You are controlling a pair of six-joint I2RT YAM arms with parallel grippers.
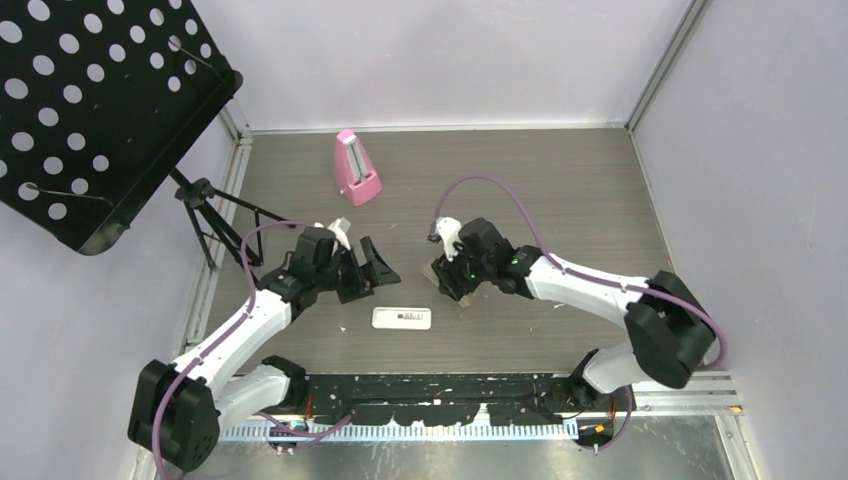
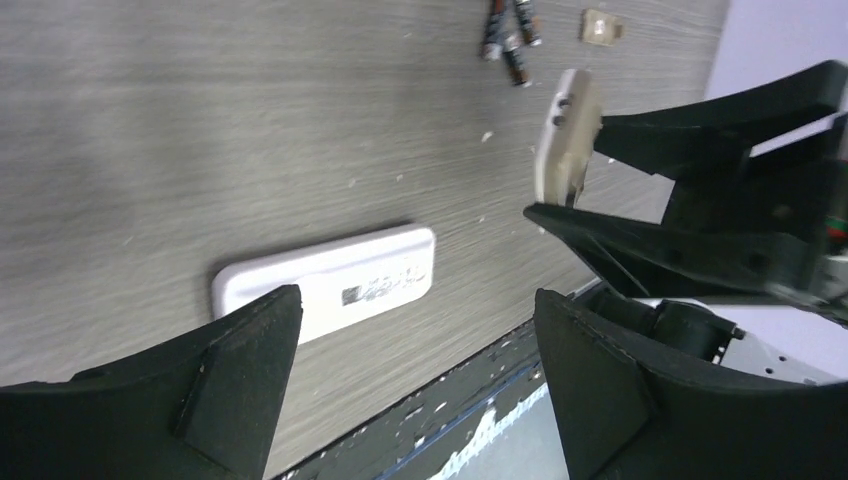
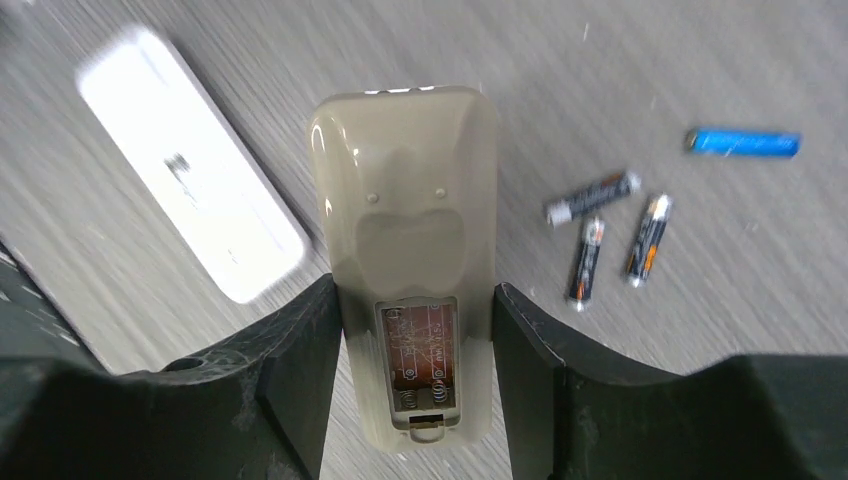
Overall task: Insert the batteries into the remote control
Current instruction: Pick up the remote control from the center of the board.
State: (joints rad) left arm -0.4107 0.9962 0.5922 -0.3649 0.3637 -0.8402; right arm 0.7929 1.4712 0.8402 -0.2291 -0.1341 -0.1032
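Note:
My right gripper [image 3: 415, 300] is shut on a beige remote [image 3: 405, 190], gripping its sides, held above the table. The remote's back faces the camera, and its battery compartment [image 3: 420, 360] is open and empty. On the table beyond lie a bright blue battery [image 3: 742, 142] and three dark batteries [image 3: 594, 197]. In the left wrist view the dark batteries [image 2: 510, 40] and a small beige cover piece [image 2: 600, 27] lie at the top. My left gripper [image 2: 415, 390] is open and empty, above a white remote [image 2: 325, 280]. The top view shows both grippers [image 1: 372, 272] [image 1: 450, 280] facing each other.
The white remote [image 1: 401, 318] lies flat near the table's front edge [image 1: 420, 385]. A pink metronome [image 1: 355, 168] stands at the back. A black perforated music stand [image 1: 90, 110] on a tripod stands at the left.

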